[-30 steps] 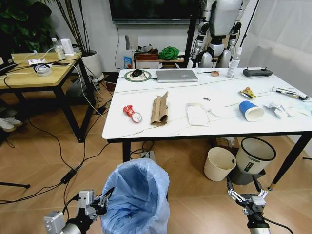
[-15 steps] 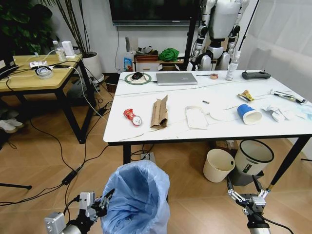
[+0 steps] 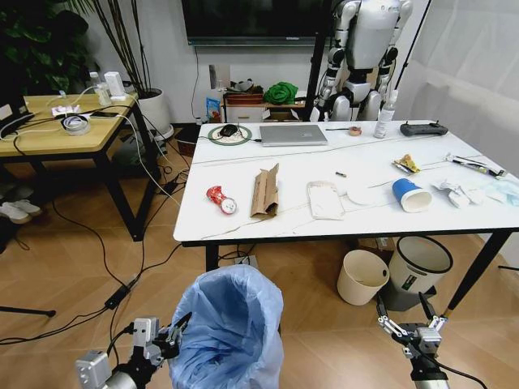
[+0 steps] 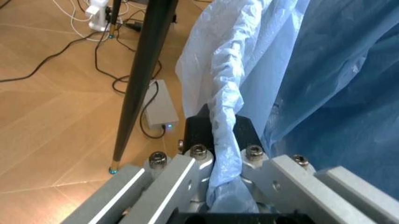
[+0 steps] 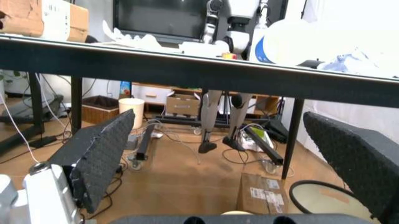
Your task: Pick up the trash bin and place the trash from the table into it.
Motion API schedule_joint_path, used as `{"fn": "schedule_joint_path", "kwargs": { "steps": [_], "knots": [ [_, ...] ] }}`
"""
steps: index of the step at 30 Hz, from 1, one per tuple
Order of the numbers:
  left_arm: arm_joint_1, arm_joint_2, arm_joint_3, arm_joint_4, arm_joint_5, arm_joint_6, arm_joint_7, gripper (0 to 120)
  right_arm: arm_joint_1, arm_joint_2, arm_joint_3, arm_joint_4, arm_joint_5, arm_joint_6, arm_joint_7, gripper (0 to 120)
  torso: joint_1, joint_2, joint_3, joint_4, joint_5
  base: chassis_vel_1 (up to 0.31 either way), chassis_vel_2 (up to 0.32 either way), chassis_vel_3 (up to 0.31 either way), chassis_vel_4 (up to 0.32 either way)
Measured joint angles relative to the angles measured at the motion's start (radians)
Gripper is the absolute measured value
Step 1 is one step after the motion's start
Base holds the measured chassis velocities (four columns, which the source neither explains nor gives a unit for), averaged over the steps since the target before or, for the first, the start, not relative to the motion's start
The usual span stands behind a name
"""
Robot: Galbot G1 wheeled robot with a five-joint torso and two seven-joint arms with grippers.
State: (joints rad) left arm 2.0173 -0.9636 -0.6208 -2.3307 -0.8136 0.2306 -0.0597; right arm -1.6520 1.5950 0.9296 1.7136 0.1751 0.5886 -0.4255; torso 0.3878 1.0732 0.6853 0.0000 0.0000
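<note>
The trash bin (image 3: 231,328), lined with a billowing light-blue bag, hangs low in front of me above the wooden floor. My left gripper (image 3: 173,335) is shut on the bin's bag-covered rim (image 4: 225,140). My right gripper (image 3: 409,326) hovers low at the right, open with nothing between its pads (image 5: 100,158). On the table (image 3: 365,220) lies the trash: a crushed red can (image 3: 220,197), torn cardboard (image 3: 265,191), a white wrapper (image 3: 325,198), a blue cup (image 3: 412,195), a yellow wrapper (image 3: 406,164) and tissues (image 3: 454,192).
A cream bucket (image 3: 362,275) and a white round bin (image 3: 418,267) stand under the table's right side. A laptop (image 3: 293,134) and black controller (image 3: 425,128) lie at the table's far edge. A wooden desk (image 3: 57,130) stands at the left, with cables on the floor.
The whole head view has shifted a little, so the table sits slightly lower in the picture. The bin and both grippers keep their places relative to me.
</note>
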Motion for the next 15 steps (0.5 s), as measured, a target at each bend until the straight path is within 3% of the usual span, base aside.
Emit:
{"fn": "schedule_joint_path", "kwargs": {
  "steps": [15],
  "knots": [
    [0.007, -0.004, 0.002, 0.004, 0.015, -0.012, 0.006, 0, -0.008, -0.005, -0.001, 0.001, -0.001, 0.002, -0.008, 100, 0.033, 0.075, 0.043, 0.0, 0.0001, 0.0, 0.0, 0.0, 0.0]
  ]
}}
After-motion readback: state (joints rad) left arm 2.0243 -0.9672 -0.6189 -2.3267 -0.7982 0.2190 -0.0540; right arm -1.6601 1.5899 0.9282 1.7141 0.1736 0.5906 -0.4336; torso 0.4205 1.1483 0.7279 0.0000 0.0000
